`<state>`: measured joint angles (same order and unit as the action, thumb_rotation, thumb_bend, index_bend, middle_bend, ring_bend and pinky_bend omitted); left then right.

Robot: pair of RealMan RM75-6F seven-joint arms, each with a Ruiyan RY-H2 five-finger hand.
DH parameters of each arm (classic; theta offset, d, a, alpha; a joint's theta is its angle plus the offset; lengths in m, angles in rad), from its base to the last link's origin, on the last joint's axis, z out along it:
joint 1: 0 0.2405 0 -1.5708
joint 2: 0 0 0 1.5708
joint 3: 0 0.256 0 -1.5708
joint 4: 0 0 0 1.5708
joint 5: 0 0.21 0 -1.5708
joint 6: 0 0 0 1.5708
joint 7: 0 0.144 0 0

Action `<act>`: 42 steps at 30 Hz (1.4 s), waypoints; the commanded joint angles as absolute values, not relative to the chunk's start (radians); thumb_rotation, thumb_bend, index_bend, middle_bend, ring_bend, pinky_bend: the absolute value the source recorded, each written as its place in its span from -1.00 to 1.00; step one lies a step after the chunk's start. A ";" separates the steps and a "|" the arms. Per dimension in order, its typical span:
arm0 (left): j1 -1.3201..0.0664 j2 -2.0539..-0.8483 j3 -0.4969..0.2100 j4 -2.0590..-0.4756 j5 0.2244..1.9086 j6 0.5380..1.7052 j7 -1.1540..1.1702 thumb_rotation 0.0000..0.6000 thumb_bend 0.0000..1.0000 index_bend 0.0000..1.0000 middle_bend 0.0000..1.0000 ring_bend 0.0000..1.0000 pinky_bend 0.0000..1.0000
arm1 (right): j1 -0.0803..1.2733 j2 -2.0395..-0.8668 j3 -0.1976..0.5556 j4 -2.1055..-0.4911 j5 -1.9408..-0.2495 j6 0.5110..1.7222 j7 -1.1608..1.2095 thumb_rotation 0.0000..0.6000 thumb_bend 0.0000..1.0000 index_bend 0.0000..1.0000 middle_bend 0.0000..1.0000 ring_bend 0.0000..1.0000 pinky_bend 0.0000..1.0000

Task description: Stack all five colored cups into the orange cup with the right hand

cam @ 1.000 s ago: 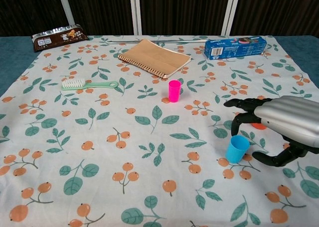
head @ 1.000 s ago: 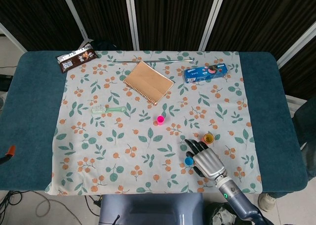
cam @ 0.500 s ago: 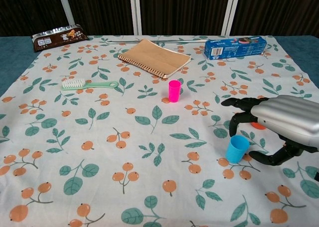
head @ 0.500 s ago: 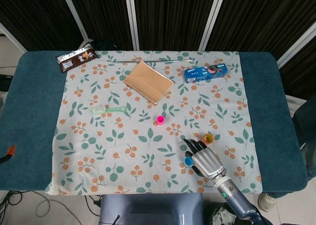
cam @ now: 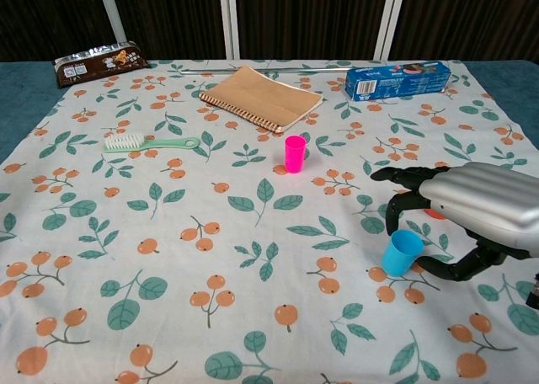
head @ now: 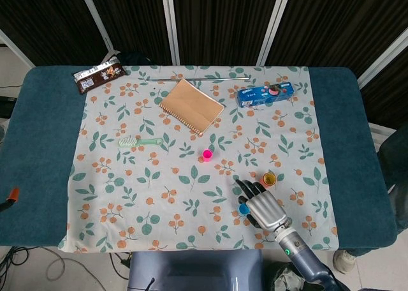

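The orange cup (head: 269, 179) stands upright on the floral cloth, just beyond my right hand (head: 264, 208); in the chest view only a sliver of the orange cup (cam: 433, 213) shows under the hand. A blue cup (head: 243, 208) (cam: 400, 252) stands upright at the left side of the right hand (cam: 476, 203). The fingers (cam: 396, 209) arch over its far side and the thumb (cam: 450, 270) curls in from the near side, with small gaps still showing. A pink cup (head: 207, 154) (cam: 294, 154) stands alone mid-cloth. My left hand is out of sight.
A brown spiral notebook (head: 191, 106), a blue cookie box (head: 266, 94), a thin metal rod (head: 197, 79) and a chocolate bar (head: 97, 75) lie along the far side. A green brush (head: 139, 141) lies at the left. The cloth's near edge (head: 191, 247) runs close below the hand.
My right hand has crept slightly left and nearer, its fingers and thumb drawing in around the blue cup. The cups have not moved.
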<state>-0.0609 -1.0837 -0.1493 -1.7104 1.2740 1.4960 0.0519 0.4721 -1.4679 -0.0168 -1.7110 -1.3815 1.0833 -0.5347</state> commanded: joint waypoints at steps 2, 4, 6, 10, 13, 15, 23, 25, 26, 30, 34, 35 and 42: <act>-0.061 -1.084 -0.150 -1.710 1.273 1.496 0.052 1.00 -0.46 -0.80 -1.00 -1.00 -0.43 | 0.471 -1.466 -0.017 -1.712 -1.382 1.085 -0.535 1.00 -0.07 -0.17 -1.00 -0.78 -0.62; -0.061 -1.085 -0.150 -1.711 1.272 1.496 0.054 1.00 -0.46 -0.80 -1.00 -1.00 -0.43 | 0.471 -1.465 -0.017 -1.713 -1.383 1.085 -0.535 1.00 -0.07 -0.13 -1.00 -0.77 -0.62; -0.061 -1.085 -0.150 -1.711 1.271 1.496 0.054 1.00 -0.46 -0.80 -1.00 -1.00 -0.42 | 0.472 -1.464 -0.015 -1.715 -1.382 1.086 -0.535 1.00 -0.08 -0.11 -1.00 -0.77 -0.62; -0.060 -1.085 -0.151 -1.713 1.270 1.498 0.053 1.00 -0.46 -0.80 -1.00 -1.00 -0.42 | 0.472 -1.462 -0.013 -1.719 -1.385 1.089 -0.532 1.00 -0.07 -0.08 -1.00 -0.76 -0.62; -0.060 -1.084 -0.151 -1.713 1.269 1.497 0.053 1.00 -0.46 -0.80 -1.00 -1.00 -0.42 | 0.472 -1.457 -0.012 -1.726 -1.387 1.091 -0.533 1.00 -0.07 -0.07 -1.00 -0.76 -0.62; -0.061 -1.084 -0.151 -1.713 1.269 1.497 0.053 1.00 -0.46 -0.80 -1.00 -1.00 -0.42 | 0.472 -1.452 -0.010 -1.732 -1.387 1.093 -0.534 1.00 -0.07 -0.07 -1.00 -0.76 -0.62; -0.060 -1.084 -0.151 -1.713 1.268 1.497 0.054 1.00 -0.46 -0.80 -1.00 -1.00 -0.41 | 0.476 -1.392 0.025 -1.784 -1.368 1.107 -0.523 1.00 -0.07 -0.07 -1.00 -0.77 -0.62; -0.060 -1.084 -0.152 -1.714 1.267 1.497 0.054 1.00 -0.46 -0.80 -1.00 -1.00 -0.41 | 0.483 -1.359 0.040 -1.804 -1.356 1.101 -0.512 1.00 -0.07 -0.07 -1.00 -0.76 -0.62; -0.060 -1.084 -0.152 -1.714 1.267 1.497 0.054 1.00 -0.46 -0.80 -1.00 -1.00 -0.41 | 0.487 -1.344 0.048 -1.810 -1.350 1.099 -0.510 1.00 -0.07 -0.07 -1.00 -0.77 -0.62; -0.060 -1.085 -0.151 -1.715 1.269 1.498 0.056 1.00 -0.46 -0.80 -1.00 -1.00 -0.41 | 0.509 -1.279 0.093 -1.823 -1.312 1.087 -0.514 1.00 -0.07 -0.07 -1.00 -0.76 -0.62; -0.059 -1.085 -0.152 -1.715 1.268 1.501 0.055 1.00 -0.46 -0.80 -1.00 -1.00 -0.41 | 0.525 -1.227 0.108 -1.833 -1.287 1.065 -0.523 1.00 -0.07 -0.07 -1.00 -0.76 -0.62; -0.059 -1.085 -0.152 -1.714 1.268 1.501 0.055 1.00 -0.46 -0.80 -1.00 -1.00 -0.41 | 0.528 -1.215 0.110 -1.835 -1.284 1.064 -0.530 1.00 -0.07 -0.07 -1.00 -0.76 -0.62; -0.059 -1.088 -0.150 -1.713 1.270 1.501 0.061 1.00 -0.46 -0.80 -1.00 -1.00 -0.41 | 0.542 -1.175 0.115 -1.835 -1.238 1.039 -0.541 1.00 -0.07 -0.07 -1.00 -0.76 -0.62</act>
